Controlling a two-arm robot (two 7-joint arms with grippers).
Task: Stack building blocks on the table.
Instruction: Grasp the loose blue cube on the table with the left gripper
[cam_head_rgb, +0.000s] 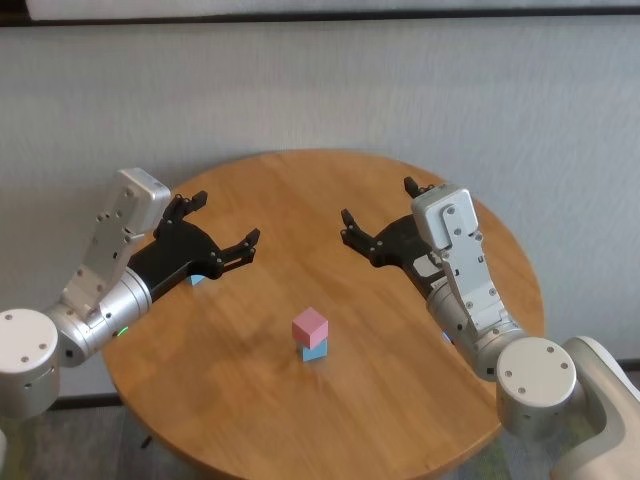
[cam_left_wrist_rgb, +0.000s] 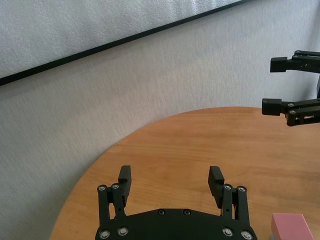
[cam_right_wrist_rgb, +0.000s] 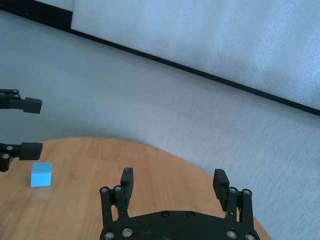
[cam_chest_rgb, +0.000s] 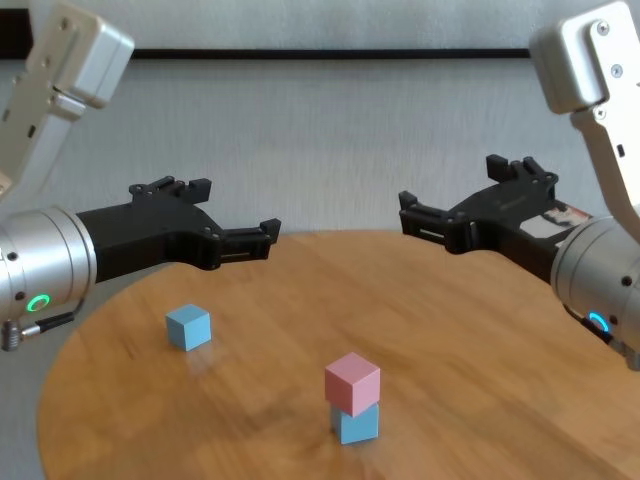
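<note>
The building blocks sit on the table (cam_head_rgb: 400, 400) in two places: a pink block (cam_chest_rgb: 352, 381) rests squarely on top of a light blue block (cam_chest_rgb: 356, 422) near the middle of the round wooden top, toward my side, and a second light blue block (cam_chest_rgb: 188, 326) lies alone on the wood off to my left, well apart from that pair. In the head view this lone block is mostly hidden under my left arm.

My left gripper (cam_head_rgb: 222, 226) hovers above the table on my left, over the lone blue block and a little beyond it, with its fingers spread wide and nothing between them. My right gripper (cam_head_rgb: 380, 212) hangs above the far right part of the table, fingers likewise spread and holding nothing. Both point inward toward each other, well clear of the pink-on-blue pair below and between them. Behind the table stands a pale wall (cam_head_rgb: 320, 90) with a dark strip across it
</note>
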